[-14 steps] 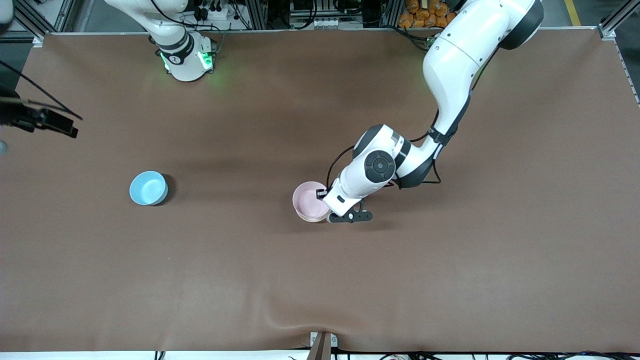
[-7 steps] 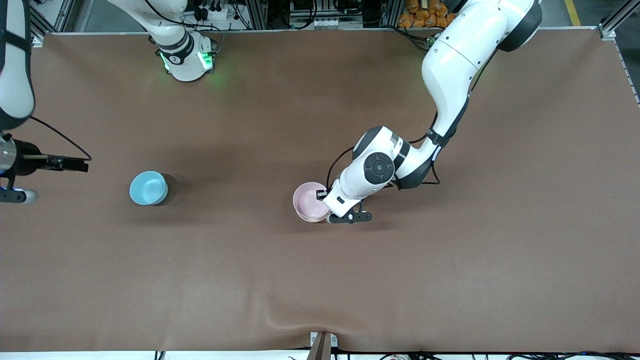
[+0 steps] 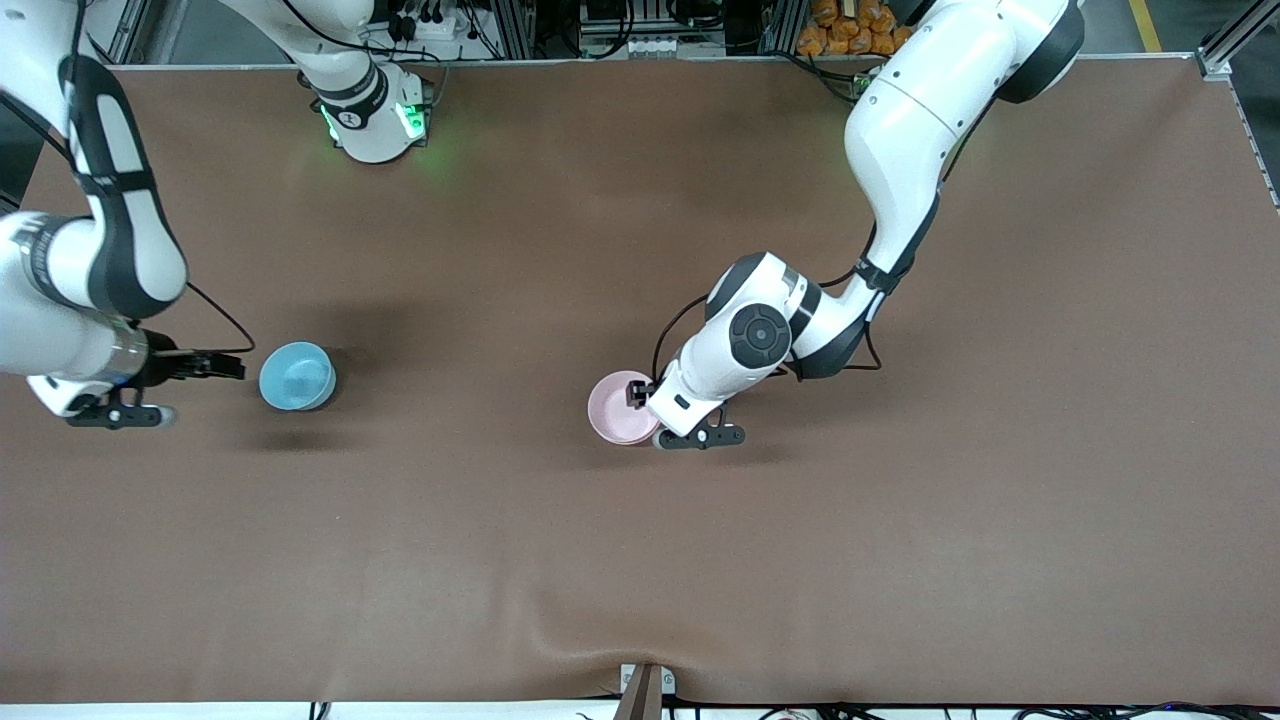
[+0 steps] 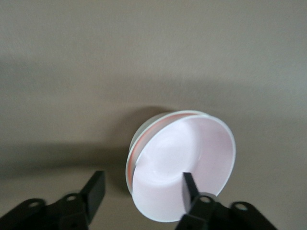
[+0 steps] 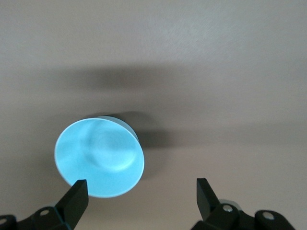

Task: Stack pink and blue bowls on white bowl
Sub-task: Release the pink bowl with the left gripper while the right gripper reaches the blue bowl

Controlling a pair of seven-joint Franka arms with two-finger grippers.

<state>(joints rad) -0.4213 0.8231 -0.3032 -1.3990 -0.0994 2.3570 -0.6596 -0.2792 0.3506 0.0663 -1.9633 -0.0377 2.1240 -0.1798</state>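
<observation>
The pink bowl [image 3: 617, 408] [image 4: 192, 163] sits nested in the white bowl [image 4: 138, 139], of which only a strip of rim shows in the left wrist view. My left gripper [image 3: 640, 400] [image 4: 141, 191] is open astride the pink bowl's rim, one finger [image 4: 189, 189] inside and the other outside. The blue bowl [image 3: 296, 375] [image 5: 99, 157] stands alone toward the right arm's end of the table. My right gripper [image 3: 215, 367] [image 5: 140, 195] hangs open just beside it, with nothing between its fingers.
The brown table [image 3: 640, 560] carries only these bowls. The right arm's base [image 3: 375, 115] stands at the edge farthest from the front camera. A small bracket [image 3: 645, 690] sits at the edge nearest the camera.
My left gripper has opened and let go of the pink bowl's rim. The right arm has swung in from the table's end to the blue bowl.
</observation>
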